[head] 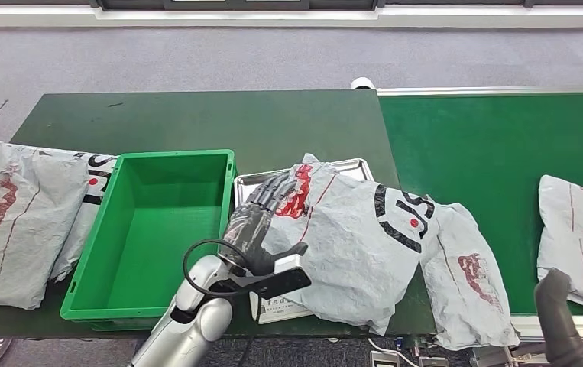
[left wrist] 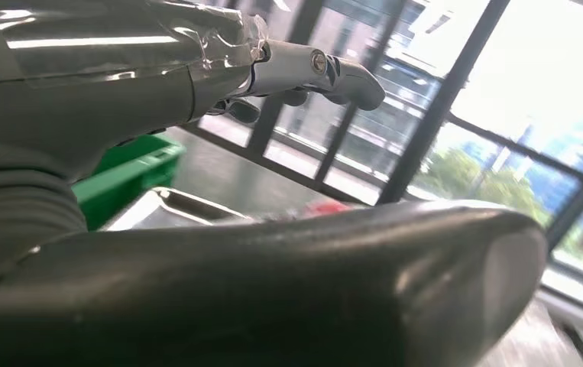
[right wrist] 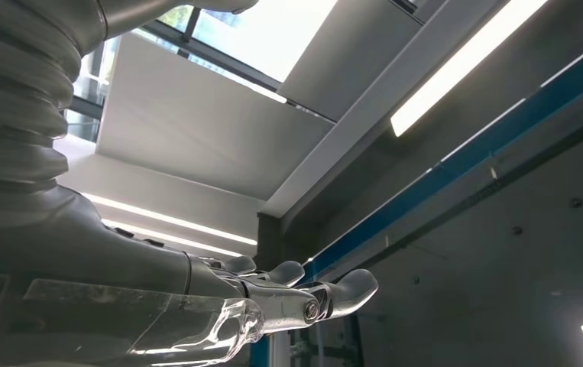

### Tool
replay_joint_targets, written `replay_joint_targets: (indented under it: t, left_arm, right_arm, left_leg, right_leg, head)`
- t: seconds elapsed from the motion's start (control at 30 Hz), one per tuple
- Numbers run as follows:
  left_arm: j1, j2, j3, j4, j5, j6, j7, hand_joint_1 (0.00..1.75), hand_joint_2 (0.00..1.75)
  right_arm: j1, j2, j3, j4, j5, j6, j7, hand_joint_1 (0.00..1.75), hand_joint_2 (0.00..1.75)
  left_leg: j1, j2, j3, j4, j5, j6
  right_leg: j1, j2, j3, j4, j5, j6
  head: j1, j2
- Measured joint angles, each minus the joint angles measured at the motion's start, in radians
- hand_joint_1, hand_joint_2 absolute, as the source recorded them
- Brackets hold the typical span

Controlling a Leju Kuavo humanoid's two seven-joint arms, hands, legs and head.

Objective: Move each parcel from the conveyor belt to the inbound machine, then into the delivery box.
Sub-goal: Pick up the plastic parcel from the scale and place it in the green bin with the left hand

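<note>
From the head camera I see my left hand point(head: 261, 222) held above the left part of a grey parcel point(head: 349, 241) with red and black print. Its dark fingers point(head: 273, 191) reach toward the far side and the thumb point(head: 284, 252) points right over the wrapper. It moves above the bag without pressing on it or gripping any of it. That parcel sits on the metal tray of the inbound machine point(head: 251, 183), covering most of it and spilling off to the right onto the dark green table point(head: 196, 118). A second grey parcel point(head: 468, 271) lies just right of it, touching or tucked under its edge, and hangs over the near edge of the table.

The green delivery box point(head: 150, 229) stands just left of the tray with nothing in it. Further left, two grey parcels point(head: 28, 214) lie overlapping on the table, against the box's left wall.

On the right, the brighter green conveyor belt point(head: 487, 145) carries one more grey parcel point(head: 578, 237) at the right edge of the picture. My right hand point(head: 559, 321) comes up at the near right corner, close to that parcel. In the right wrist camera its fingers point(right wrist: 334, 294) reach out nearly straight with nothing in them
</note>
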State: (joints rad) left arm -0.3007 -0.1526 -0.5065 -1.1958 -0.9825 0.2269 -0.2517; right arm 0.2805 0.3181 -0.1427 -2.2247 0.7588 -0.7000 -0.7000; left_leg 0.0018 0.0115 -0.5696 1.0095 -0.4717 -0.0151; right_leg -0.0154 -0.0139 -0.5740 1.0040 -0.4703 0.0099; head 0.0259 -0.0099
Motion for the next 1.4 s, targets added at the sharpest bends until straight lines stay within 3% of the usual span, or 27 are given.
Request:
replay_joint_targets:
  t: [0.03, 0.3, 0.5, 0.73, 0.77, 0.8, 0.9, 0.93, 1.2, 1.4]
  left_arm:
    - [-0.013, 0.000, -0.023, 0.016, -0.021, -0.009, 0.003, 0.00, 1.75]
    - [-0.069, -0.013, -0.158, 0.116, -0.075, -0.100, -0.003, 0.00, 1.75]
    - [-0.092, -0.024, -0.210, 0.199, -0.068, -0.174, -0.052, 0.00, 1.75]
    - [-0.119, -0.034, -0.234, 0.268, -0.060, -0.194, -0.075, 0.00, 1.75]
    - [-0.125, -0.036, -0.237, 0.281, -0.058, -0.194, -0.083, 0.04, 1.75]
    - [-0.130, -0.038, -0.239, 0.296, -0.055, -0.191, -0.091, 0.20, 1.75]
    - [-0.142, -0.043, -0.241, 0.329, -0.050, -0.178, -0.105, 1.46, 1.75]
    - [-0.145, -0.045, -0.241, 0.338, -0.050, -0.165, -0.104, 1.74, 1.75]
    - [-0.176, -0.066, -0.235, 0.413, -0.094, 0.183, -0.014, 1.75, 1.75]
    - [-0.173, -0.068, -0.208, 0.398, -0.124, 0.353, 0.026, 1.75, 1.75]
  right_arm:
    - [-0.001, 0.001, 0.001, 0.000, 0.001, 0.000, 0.000, 0.00, 1.75]
    - [-0.007, 0.003, 0.022, 0.000, -0.006, 0.001, 0.000, 0.00, 1.75]
    - [-0.025, 0.003, 0.042, 0.014, -0.012, 0.001, 0.000, 0.00, 1.75]
    - [-0.034, 0.003, 0.048, 0.031, -0.006, 0.001, 0.000, 0.00, 1.75]
    - [-0.034, 0.003, 0.048, 0.033, -0.003, 0.001, 0.000, 0.00, 1.75]
    - [-0.035, 0.003, 0.049, 0.034, -0.001, 0.001, 0.001, 0.00, 1.75]
    - [-0.035, 0.003, 0.049, 0.035, 0.003, 0.001, 0.001, 0.00, 1.75]
    - [-0.035, 0.003, 0.049, 0.035, 0.004, 0.001, 0.001, 0.00, 1.75]
    - [-0.034, 0.003, 0.049, 0.035, -0.007, 0.001, 0.000, 0.00, 1.75]
    - [-0.035, 0.003, 0.049, 0.035, -0.014, 0.001, 0.000, 0.00, 1.75]
  left_leg:
    - [0.000, 0.000, 0.000, 0.000, 0.000, 0.000]
    - [0.000, 0.000, -0.001, 0.000, 0.000, 0.000]
    - [0.000, 0.000, 0.000, 0.000, 0.000, 0.000]
    - [0.000, 0.000, -0.001, 0.000, 0.000, 0.000]
    - [0.000, 0.000, -0.001, 0.000, 0.000, 0.000]
    - [0.000, 0.000, -0.001, 0.000, 0.000, 0.000]
    - [0.000, 0.000, -0.001, 0.000, 0.000, 0.000]
    - [0.000, 0.000, -0.001, 0.000, 0.000, 0.000]
    - [0.000, 0.000, 0.000, 0.000, 0.000, 0.000]
    - [0.000, 0.000, -0.001, 0.000, 0.000, 0.000]
  right_leg:
    - [0.000, 0.000, 0.000, 0.000, 0.000, 0.000]
    - [0.000, 0.000, 0.000, 0.000, 0.000, 0.000]
    - [0.000, 0.000, 0.000, 0.000, 0.000, 0.000]
    - [0.000, 0.000, 0.000, 0.000, 0.000, 0.000]
    - [0.000, 0.000, 0.000, 0.000, 0.000, 0.000]
    - [0.000, 0.000, 0.000, 0.000, 0.000, 0.000]
    - [0.000, 0.000, 0.000, 0.000, 0.000, 0.000]
    - [0.000, 0.000, 0.000, 0.000, 0.000, 0.000]
    - [0.000, 0.000, 0.000, 0.000, 0.000, 0.000]
    - [0.000, 0.000, 0.000, 0.000, 0.000, 0.000]
  head:
    - [0.000, 0.000]
    - [0.000, 0.000]
    - [0.000, 0.000]
    - [0.000, 0.000]
    - [0.000, 0.000]
    - [0.000, 0.000]
    - [0.000, 0.000]
    - [0.000, 0.000]
    - [0.000, 0.000]
    - [0.000, 0.000]
